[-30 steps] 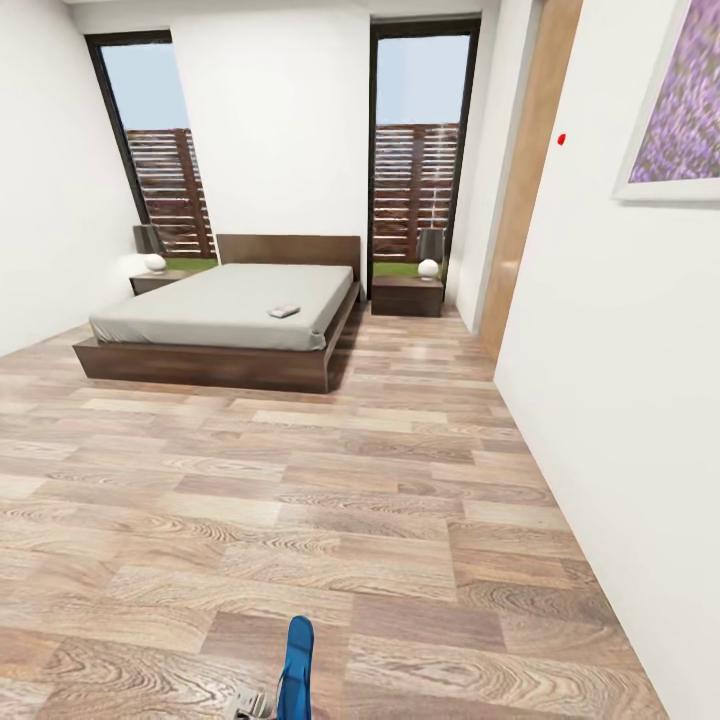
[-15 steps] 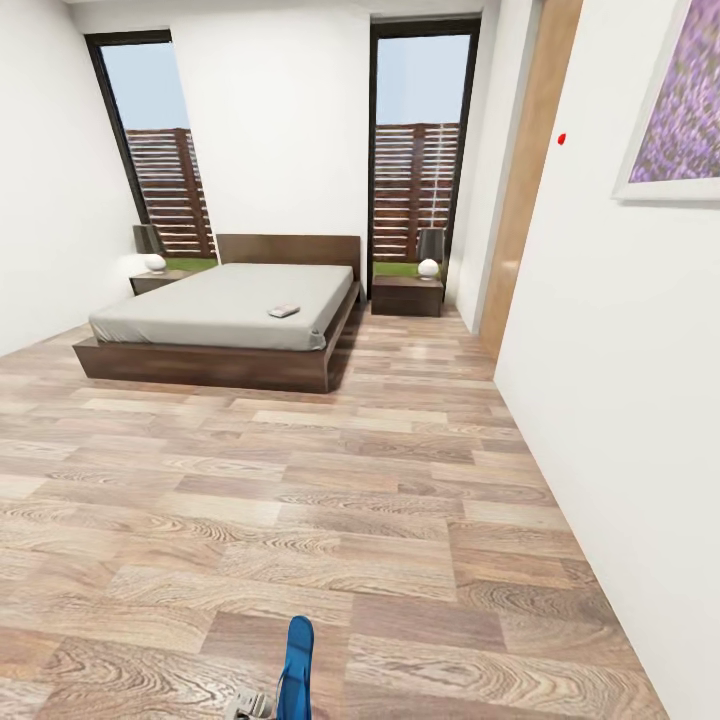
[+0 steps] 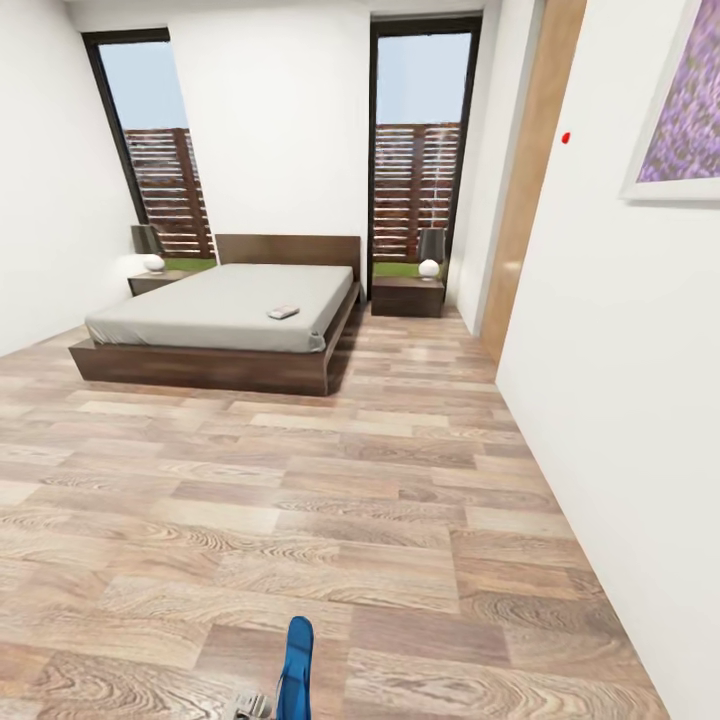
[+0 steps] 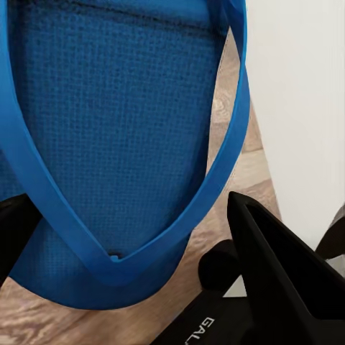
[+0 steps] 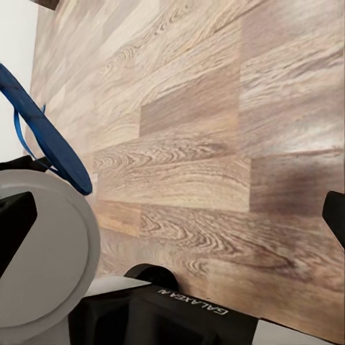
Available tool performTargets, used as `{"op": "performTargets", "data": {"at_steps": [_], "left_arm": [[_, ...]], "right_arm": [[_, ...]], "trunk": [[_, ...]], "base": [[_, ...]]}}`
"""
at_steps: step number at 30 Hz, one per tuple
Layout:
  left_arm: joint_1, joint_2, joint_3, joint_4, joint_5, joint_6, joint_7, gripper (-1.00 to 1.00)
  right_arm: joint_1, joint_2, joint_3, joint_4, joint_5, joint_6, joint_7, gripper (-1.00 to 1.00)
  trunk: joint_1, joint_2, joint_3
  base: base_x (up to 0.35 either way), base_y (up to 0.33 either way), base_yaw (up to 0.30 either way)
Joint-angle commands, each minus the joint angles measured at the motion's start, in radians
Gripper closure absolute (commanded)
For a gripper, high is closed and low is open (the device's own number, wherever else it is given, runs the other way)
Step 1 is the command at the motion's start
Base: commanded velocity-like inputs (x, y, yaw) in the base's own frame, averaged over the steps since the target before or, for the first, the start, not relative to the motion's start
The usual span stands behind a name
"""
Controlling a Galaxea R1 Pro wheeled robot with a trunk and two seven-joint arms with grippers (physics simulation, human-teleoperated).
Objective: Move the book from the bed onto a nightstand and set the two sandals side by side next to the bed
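Whole view shifted slightly since earlier, camera not things. Left tool clamped on a blue sandal, carried upright for transport. Right tool's fingers spread, holding nothing. Book lying on the bed, far ahead.

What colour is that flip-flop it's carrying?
Bright blue sandal, clearest in the left wrist view.

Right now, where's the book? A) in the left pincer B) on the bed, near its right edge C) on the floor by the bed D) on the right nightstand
B: the book lies flat on the grey mattress of the bed, close to the right edge; the left pincer holds a blue sandal instead.
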Motion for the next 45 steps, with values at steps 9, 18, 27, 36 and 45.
{"op": "performTargets", "data": {"at_steps": [9, 18, 27, 36, 45], "left_arm": [[-0.001, 0.000, -0.009, 0.000, 0.007, -0.004, 0.005, 1.00], [0.000, 0.000, -0.009, 0.000, 0.008, -0.004, 0.005, 1.00], [0.000, 0.000, -0.009, 0.000, 0.007, -0.004, 0.005, 1.00], [0.000, 0.000, -0.009, 0.000, 0.007, -0.004, 0.005, 1.00], [-0.001, 0.000, -0.009, 0.000, 0.007, -0.004, 0.005, 1.00]], "right_arm": [[0.000, 0.000, -0.001, -0.002, -0.004, 0.008, 0.006, -1.00], [0.000, 0.006, 0.000, -0.001, -0.004, 0.008, 0.006, -1.00], [0.000, 0.006, 0.000, 0.000, -0.004, 0.008, 0.006, -1.00], [0.000, 0.008, 0.000, 0.000, -0.004, 0.008, 0.005, -1.00], [0.000, 0.008, 0.000, 0.000, -0.004, 0.008, 0.005, -1.00]], "trunk": [[0.000, 0.000, -0.001], [0.000, 0.000, -0.001], [0.000, 0.000, -0.001], [0.000, 0.000, -0.001], [0.000, 0.000, -0.001]], "base": [[0.320, 0.000, 0.020], [0.325, 0.000, 0.178], [0.325, 0.000, 0.094], [0.324, 0.000, 0.239], [0.323, 0.000, 0.066]]}}
